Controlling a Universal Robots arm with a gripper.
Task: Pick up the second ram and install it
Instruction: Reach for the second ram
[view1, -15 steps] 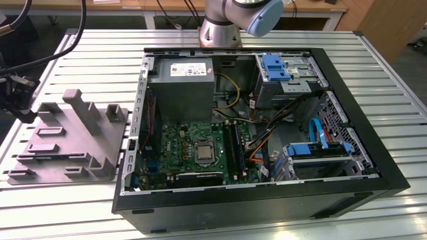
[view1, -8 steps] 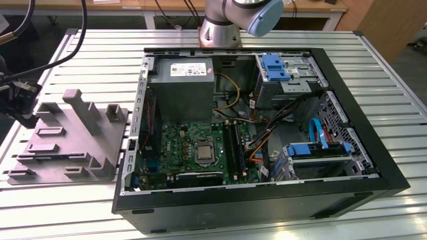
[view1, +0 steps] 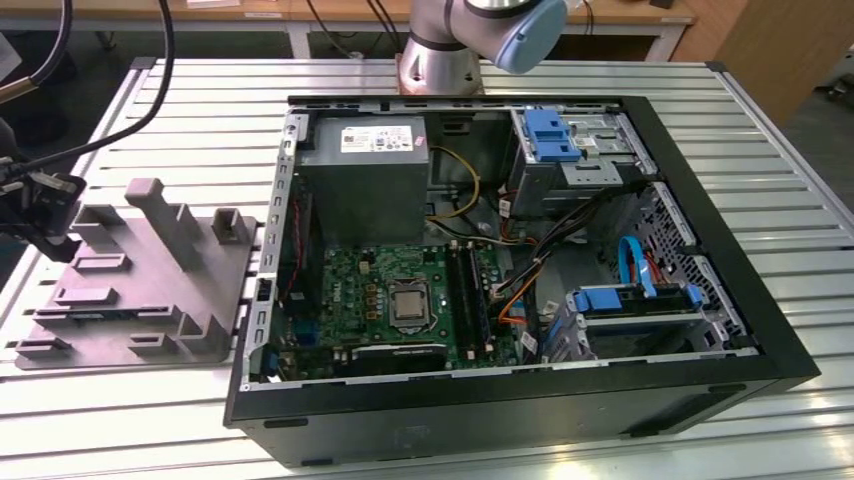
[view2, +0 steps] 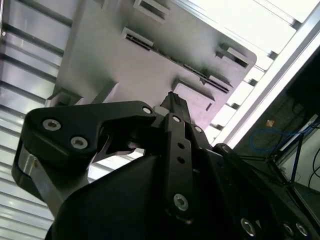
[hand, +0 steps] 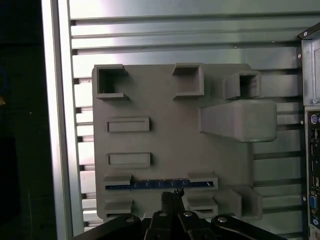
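Observation:
The second ram (hand: 160, 184) is a thin blue-green strip standing on edge in a slot of the grey holder block (hand: 165, 135), between two raised supports. My gripper (hand: 172, 196) hovers well above the strip's middle without touching it, and its black fingers are pressed together with nothing between them. In the second wrist view the same gripper (view2: 173, 100) points at the holder block (view2: 115, 55). The exterior view puts the gripper (view1: 54, 240) at that view's far left, over the outer edge of the holder block (view1: 134, 290).
An open black computer case (view1: 534, 400) lies on the slatted metal table (view1: 747, 120), on the exterior view's right of the block. Inside are the green motherboard (view1: 360, 290) with its long black memory slots (view1: 467, 290), a grey power-supply box (view1: 360, 180) and blue drive brackets (view1: 550, 135).

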